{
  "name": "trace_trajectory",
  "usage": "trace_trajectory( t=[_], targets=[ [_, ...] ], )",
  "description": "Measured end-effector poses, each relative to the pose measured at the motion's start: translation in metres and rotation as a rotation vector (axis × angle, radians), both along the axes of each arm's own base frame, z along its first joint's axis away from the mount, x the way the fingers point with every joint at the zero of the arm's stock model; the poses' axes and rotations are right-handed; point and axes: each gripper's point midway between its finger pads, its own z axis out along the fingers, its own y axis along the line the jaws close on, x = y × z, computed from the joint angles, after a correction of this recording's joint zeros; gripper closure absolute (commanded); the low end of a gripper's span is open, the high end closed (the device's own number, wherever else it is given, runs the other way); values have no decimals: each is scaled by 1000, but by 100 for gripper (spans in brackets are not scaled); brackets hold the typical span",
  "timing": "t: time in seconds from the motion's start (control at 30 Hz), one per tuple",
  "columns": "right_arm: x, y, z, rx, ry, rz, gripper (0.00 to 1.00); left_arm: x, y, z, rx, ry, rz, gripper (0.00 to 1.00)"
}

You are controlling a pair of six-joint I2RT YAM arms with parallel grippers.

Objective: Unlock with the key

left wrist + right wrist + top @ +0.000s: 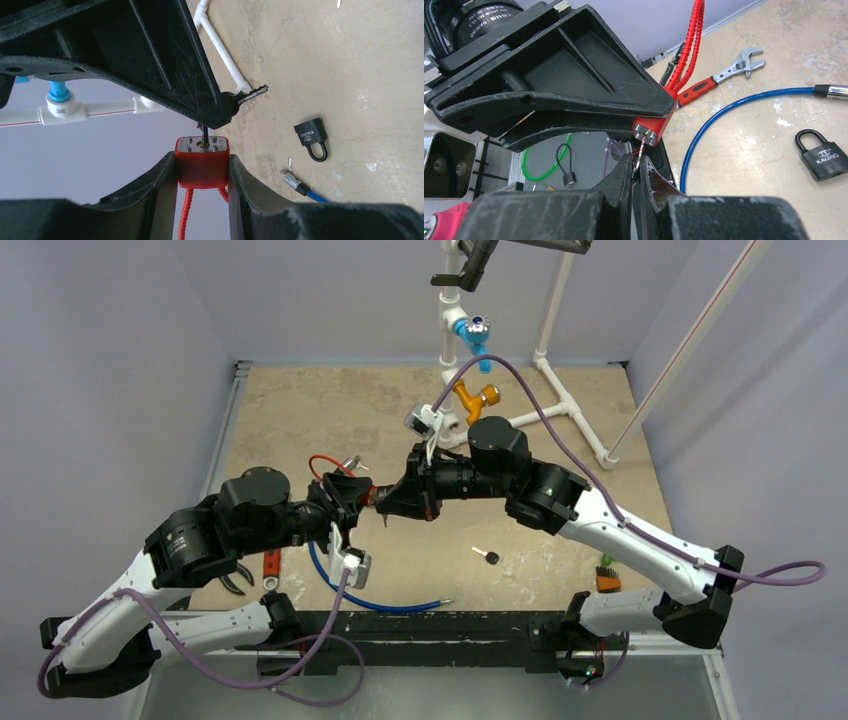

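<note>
Near edge: a spare key [487, 557] and blue cable [370, 602] lie loose on the table [300, 410], not needed. Mid-table, my left gripper [345, 502] is clamped on the red lock [202, 170], keyhole face toward my right gripper [635, 167], which pinches the key [641, 148], blade tip apparently in the keyway. To do it well, I judge: blade square to the keyway, pushed fully home before twisting, left bracing against the turn, clear of the far PVC frame [560, 390].

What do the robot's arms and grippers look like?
The left arm and right arm have white link shells and black round joints. A purple cable runs along each. The left gripper and right gripper are black, with scratched wedge-shaped fingers.
</note>
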Motion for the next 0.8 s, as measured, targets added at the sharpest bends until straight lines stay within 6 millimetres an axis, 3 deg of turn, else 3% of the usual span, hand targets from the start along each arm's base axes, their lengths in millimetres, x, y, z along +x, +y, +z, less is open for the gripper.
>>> trace_trajectory(
  t=[0.43,0.8],
  targets=[
    [0,4,0,12,37,-2,100,3,1,-4,68,-94,-17,100],
    [5,11,-12,7,62,-28,100,13,4,-11,115,-132,29,100]
  ],
)
